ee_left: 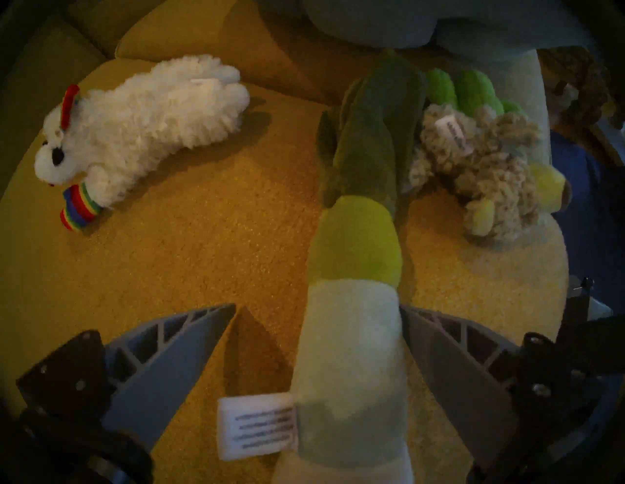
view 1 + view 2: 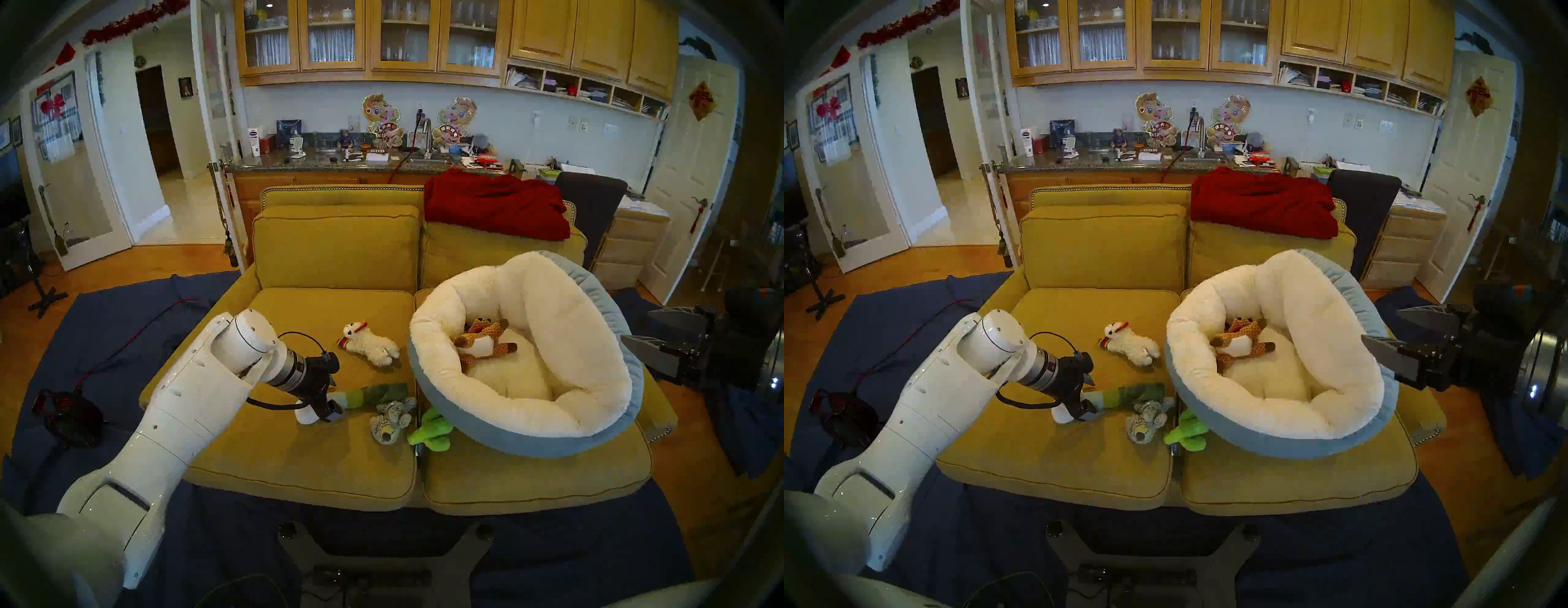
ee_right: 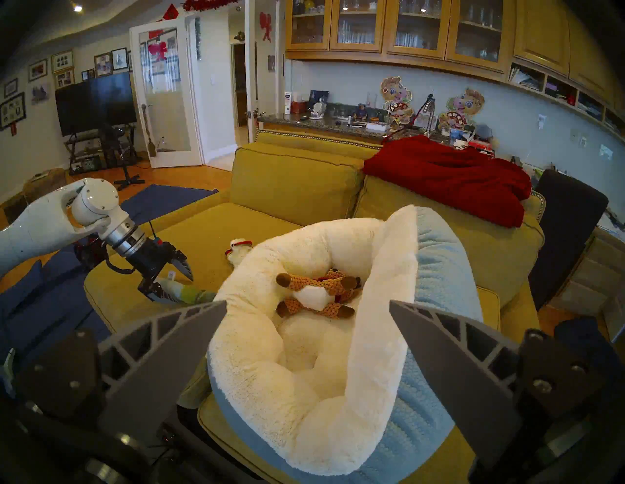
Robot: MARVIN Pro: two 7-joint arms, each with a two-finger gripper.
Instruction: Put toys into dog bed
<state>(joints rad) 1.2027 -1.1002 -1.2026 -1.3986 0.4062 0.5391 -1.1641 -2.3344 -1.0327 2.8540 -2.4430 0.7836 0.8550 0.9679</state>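
On the left seat cushion of the mustard sofa (image 2: 297, 450), the left gripper (image 1: 318, 341) stands with its jaws spread wide on either side of the white stalk end of the leek (image 1: 351, 338); the finger at 3 o'clock in the left wrist view lies right against the stalk, while the finger at 9 o'clock is clear of it, so nothing is gripped. A white tag juts from the leek's stalk at about 7 o'clock in that view. From the leek's dark green leaf end, the grey mottled animal (image 2: 390, 420) lies just beside it at 5 o'clock in the head view, and the bright green cactus (image 2: 428, 433) sits at 3 o'clock from that animal, partly tucked under the blue rim of the dog bed (image 2: 526, 441). The white lamb (image 2: 371, 346) lies alone at 12 o'clock from the leek, well apart from it. The dog bed rests tilted on the right seat cushion, its far wall leaning on the backrest, and the brown knitted animal (image 2: 483, 339) lies inside on the cream fleece. The right gripper (image 3: 307, 311) hangs off at the bed's 3 o'clock side, jaws apart and empty. A red blanket (image 2: 496, 204) drapes the backrest at 12 o'clock from the bed
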